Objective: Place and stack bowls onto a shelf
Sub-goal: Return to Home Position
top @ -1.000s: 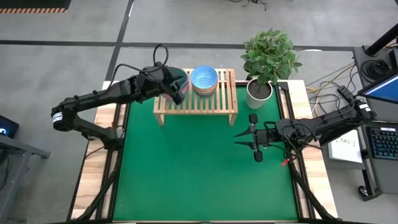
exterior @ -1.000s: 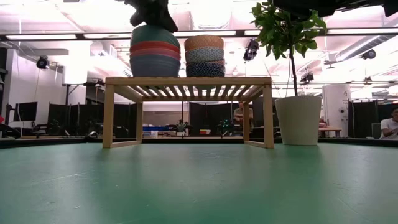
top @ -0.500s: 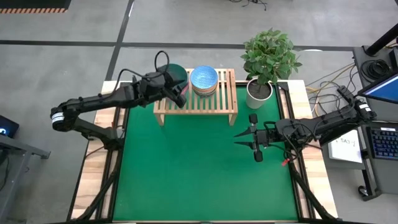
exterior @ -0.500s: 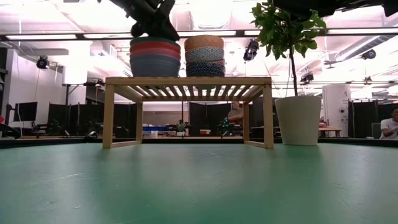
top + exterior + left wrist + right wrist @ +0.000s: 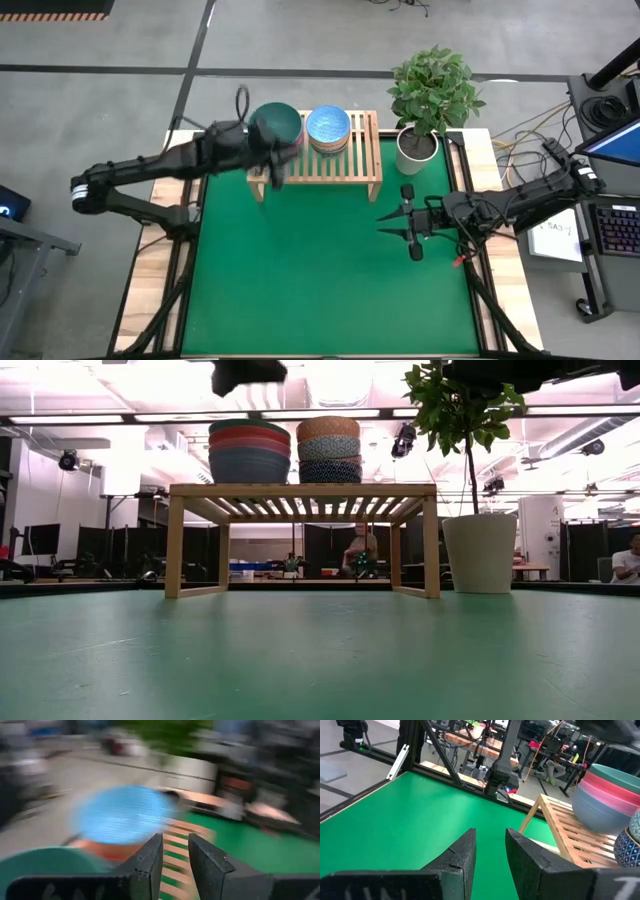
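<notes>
The light-wood shelf (image 5: 318,162) stands at the table's far edge and bears two stacks of bowls. On the left stack (image 5: 249,452) the dark teal bowl (image 5: 276,122) sits on top, over red, pink and blue-grey ones. The right stack (image 5: 329,450) is of patterned bowls with a light blue bowl (image 5: 328,126) on top. My left gripper (image 5: 279,168) hangs just near of the teal bowl and above it (image 5: 248,372), fingers a narrow gap apart (image 5: 175,837), touching nothing. My right gripper (image 5: 384,222) waits over the mat's right side, fingers slightly apart (image 5: 490,832).
A plant in a white pot (image 5: 417,148) stands right of the shelf at the table's far right. The green mat (image 5: 320,270) in front of the shelf lies bare. Cables and a keyboard lie beyond the table's right edge.
My left gripper has let go of the dark teal bowl, risen, and drawn back toward the table's near-left. The teal bowl, which sat high on the left stack, has sunk down onto the red one and now stands level.
</notes>
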`<state>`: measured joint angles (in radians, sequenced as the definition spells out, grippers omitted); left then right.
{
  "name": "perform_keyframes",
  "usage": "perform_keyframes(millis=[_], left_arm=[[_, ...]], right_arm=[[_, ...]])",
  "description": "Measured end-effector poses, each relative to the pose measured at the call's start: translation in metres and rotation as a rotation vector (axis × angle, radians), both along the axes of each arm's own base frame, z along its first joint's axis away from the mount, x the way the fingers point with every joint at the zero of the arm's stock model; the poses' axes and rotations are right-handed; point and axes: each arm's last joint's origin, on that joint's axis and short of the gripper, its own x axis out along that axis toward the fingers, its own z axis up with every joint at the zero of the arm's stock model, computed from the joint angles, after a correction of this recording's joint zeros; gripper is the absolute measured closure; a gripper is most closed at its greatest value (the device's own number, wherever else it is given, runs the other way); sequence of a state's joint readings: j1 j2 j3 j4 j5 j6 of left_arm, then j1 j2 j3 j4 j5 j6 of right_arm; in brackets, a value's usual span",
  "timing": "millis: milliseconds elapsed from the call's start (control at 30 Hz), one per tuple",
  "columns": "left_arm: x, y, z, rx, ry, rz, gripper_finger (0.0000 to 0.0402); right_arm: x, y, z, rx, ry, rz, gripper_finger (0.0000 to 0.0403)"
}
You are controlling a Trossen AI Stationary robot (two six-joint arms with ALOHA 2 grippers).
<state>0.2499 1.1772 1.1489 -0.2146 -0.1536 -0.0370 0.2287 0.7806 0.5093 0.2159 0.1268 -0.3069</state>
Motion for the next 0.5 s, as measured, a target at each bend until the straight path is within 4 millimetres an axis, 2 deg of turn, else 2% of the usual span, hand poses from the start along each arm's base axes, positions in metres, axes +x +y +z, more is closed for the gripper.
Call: perform_keyframes(millis=[100, 233, 367, 500], left_arm=[[-0.009, -0.029, -0.01, 0.003, 0.022, -0.226, 0.0326], [-0.029, -0.061, -0.033, 0.011, 0.036, -0.367, 0.0326], [-0.052, -0.079, -0.057, -0.014, 0.0, -0.443, 0.0326], [-0.078, -0.084, -0.073, 0.017, -0.036, -0.487, 0.0326]], right_arm=[[-0.005, -0.001, -0.001, 0.004, -0.01, 0.0, 0.0307], [-0.013, -0.003, -0.002, 0.028, -0.031, -0.002, 0.0307], [-0.019, -0.004, -0.006, 0.041, -0.037, -0.004, 0.0307], [-0.026, -0.006, -0.01, 0.041, -0.052, 0.0, 0.0308]])
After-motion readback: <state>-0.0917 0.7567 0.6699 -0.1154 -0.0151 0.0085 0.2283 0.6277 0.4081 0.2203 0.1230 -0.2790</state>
